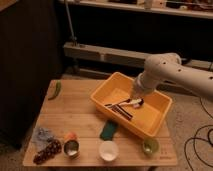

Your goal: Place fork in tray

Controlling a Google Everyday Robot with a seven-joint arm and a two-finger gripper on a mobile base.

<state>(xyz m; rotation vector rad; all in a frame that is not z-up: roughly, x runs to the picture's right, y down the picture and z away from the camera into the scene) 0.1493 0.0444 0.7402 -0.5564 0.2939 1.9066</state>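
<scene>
The yellow-orange tray (pixel 150 127) sits on the right half of the wooden table (pixel 75 112). My white arm reaches in from the right, and the gripper (pixel 134 96) hangs over the tray, well above its floor. It is shut on the fork (pixel 129 102), of which only a thin dark sliver shows under the fingertips, slanting down to the left. Black-and-white handled utensils (pixel 121 109) lie on the tray floor right below it.
A green sponge (pixel 108 131) leans against the tray's front wall. Along the table's front edge are a white cup (pixel 108 150), a green cup (pixel 149 146), a metal can (pixel 71 148), grapes (pixel 46 151) and a blue cloth (pixel 42 135). A green pepper (pixel 56 90) lies at the far left.
</scene>
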